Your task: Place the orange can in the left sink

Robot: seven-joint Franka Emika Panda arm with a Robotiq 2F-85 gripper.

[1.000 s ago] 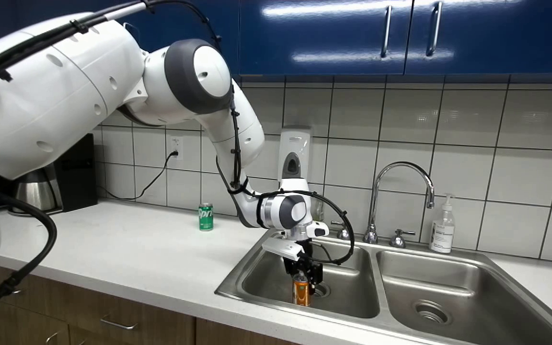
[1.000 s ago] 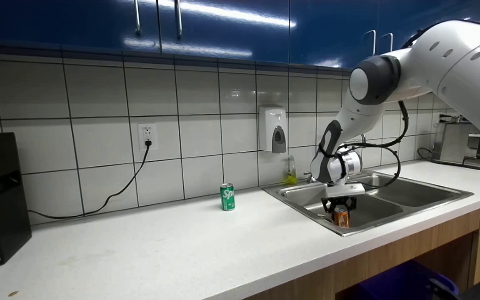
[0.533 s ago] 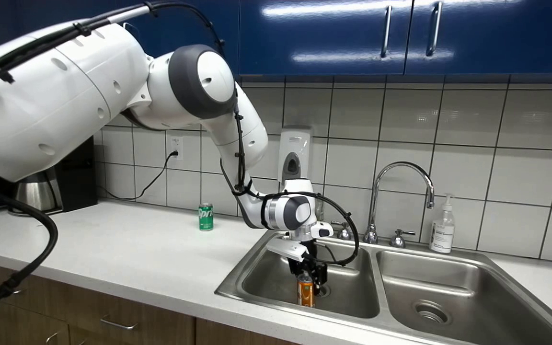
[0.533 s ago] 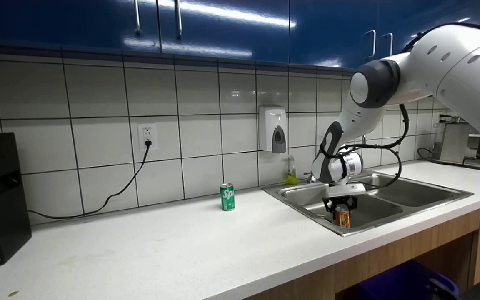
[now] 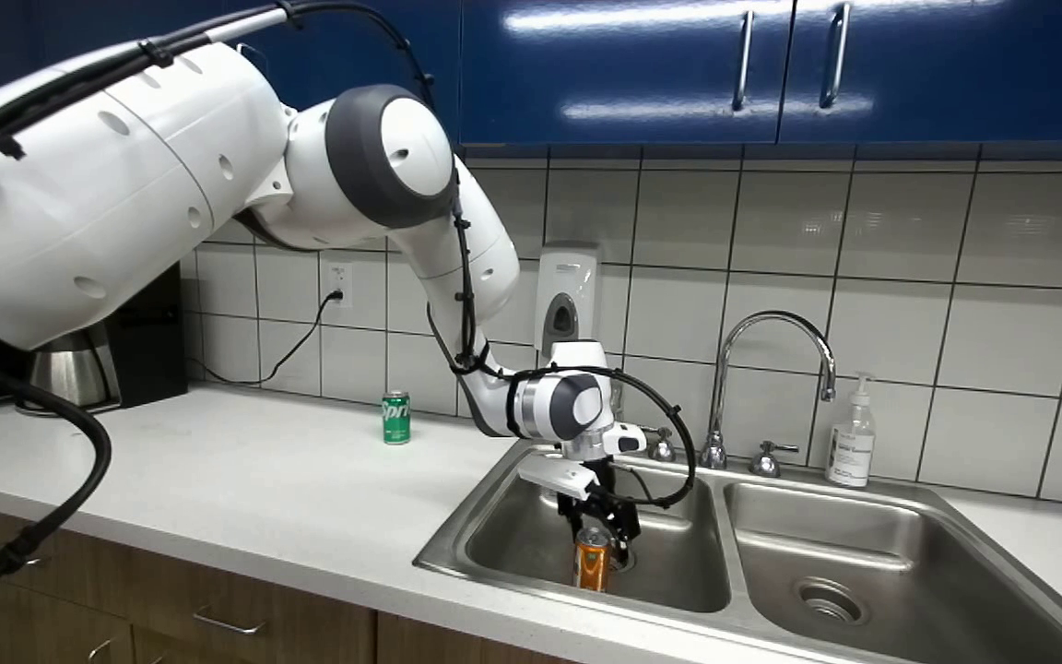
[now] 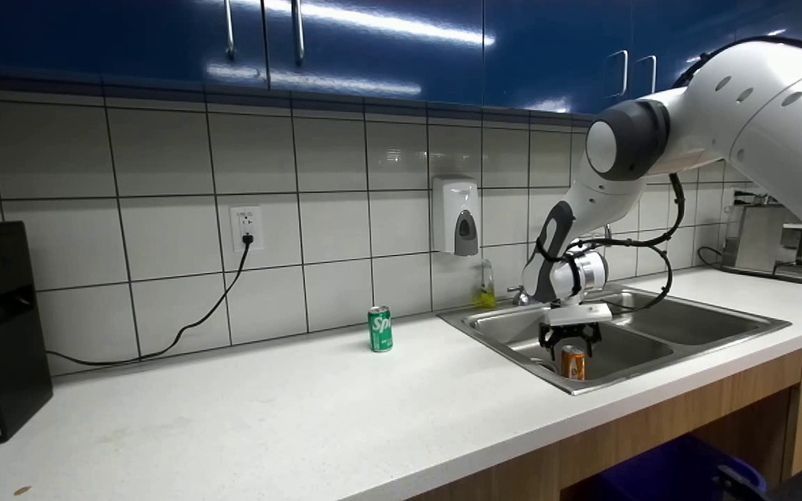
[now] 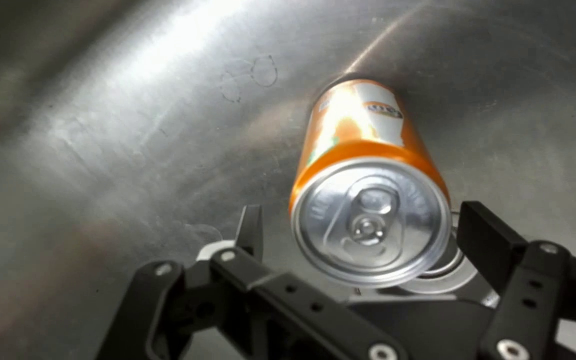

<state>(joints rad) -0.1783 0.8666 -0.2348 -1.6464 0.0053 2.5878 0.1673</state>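
Note:
The orange can (image 5: 592,563) stands upright inside the left sink (image 5: 531,539), near its front wall; the rim hides the can's base in both exterior views. Seen from the wrist, its silvery lid (image 7: 370,225) faces up between my fingers, with a gap on either side. My gripper (image 7: 365,226) is open around the top of the can, its black fingers (image 7: 488,240) spread wider than the lid and not touching it. In an exterior view the gripper (image 6: 571,350) hangs low in the basin, just above the can (image 6: 573,364). The drain (image 7: 440,275) is partly covered by the can.
To the right of the divider lies the right basin (image 5: 863,563). A faucet (image 5: 775,316) arches behind the sink, with a pump bottle (image 5: 852,447) beside it. A green can (image 5: 395,420) stands on the counter (image 5: 273,480). A soap dispenser (image 6: 455,216) hangs on the tiled wall.
The fingers have spread and let go of the orange can. Before that, gripper and can shifted slightly to the right together in the sink. The green can has not moved.

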